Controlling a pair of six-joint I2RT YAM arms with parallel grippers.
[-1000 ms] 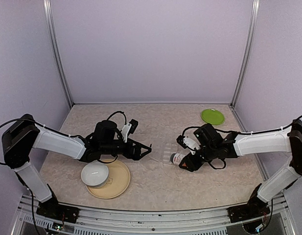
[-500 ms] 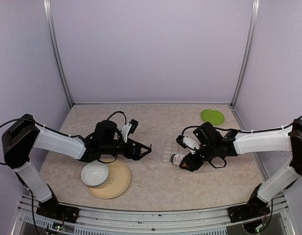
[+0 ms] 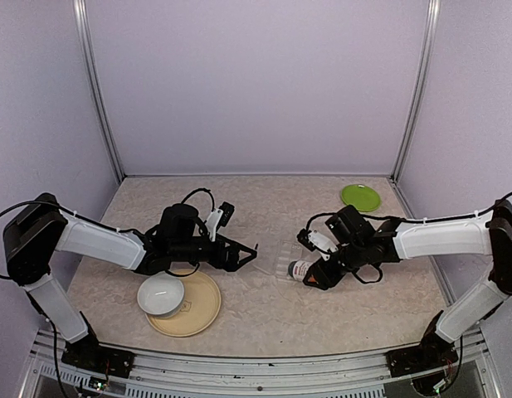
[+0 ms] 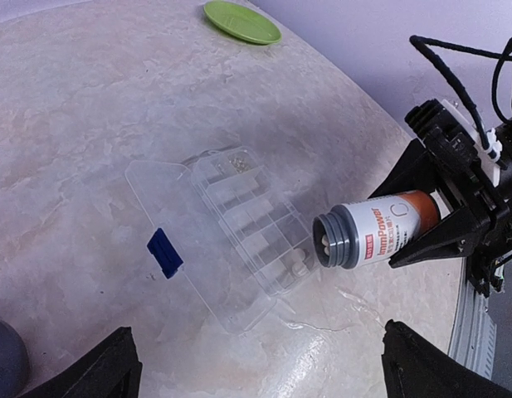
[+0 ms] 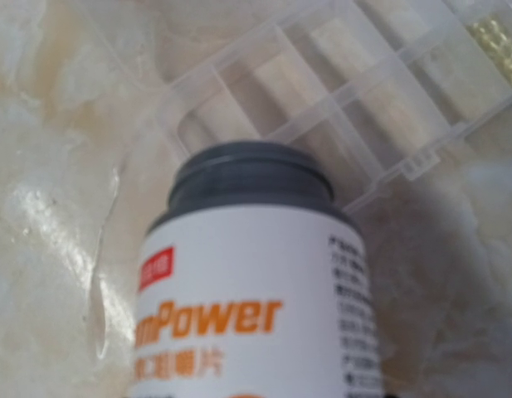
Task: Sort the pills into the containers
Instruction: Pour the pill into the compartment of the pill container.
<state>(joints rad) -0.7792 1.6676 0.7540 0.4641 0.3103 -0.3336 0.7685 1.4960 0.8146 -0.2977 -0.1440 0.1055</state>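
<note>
Clear plastic box (image 3: pixel 282 259) lay flat on the surface (image 3: pixel 264 207) between the two arms. Its lid (image 4: pixel 156 199) was folded open alongside, with a blue tab (image 4: pixel 164 252) at the lid's outer edge. I noted the compartments (image 5: pixel 322 75) running in a row along the box. Pills (image 4: pixel 295 265) appeared as a few pale pieces in the end compartment nearest the right arm. A second cluster of small pale beads sat in the compartment at the opposite end.

Right claw (image 3: pixel 312 270) was closed around a bottle (image 3: pixel 300 268), white with orange print and a grey neck. The bottle was tipped close to level, its uncapped mouth facing the box at the box's near end. I could not tell whether it touched the plastic. A whitish piece showed inside the mouth in the left wrist view.

Left claw (image 3: pixel 248 255) stood with jaws spread wide and nothing between them. It pointed toward the box from the other side and was apart from it. Its fingers (image 4: pixel 90 373) framed the bottom corners of the left wrist view.

Below the left arm, a tan plate (image 3: pixel 197 311) lay near the front edge, with a white bowl (image 3: pixel 161 295) overlapping its left side. A green plate (image 3: pixel 360 196) lay at the far right of the surface, well apart from the box.
</note>
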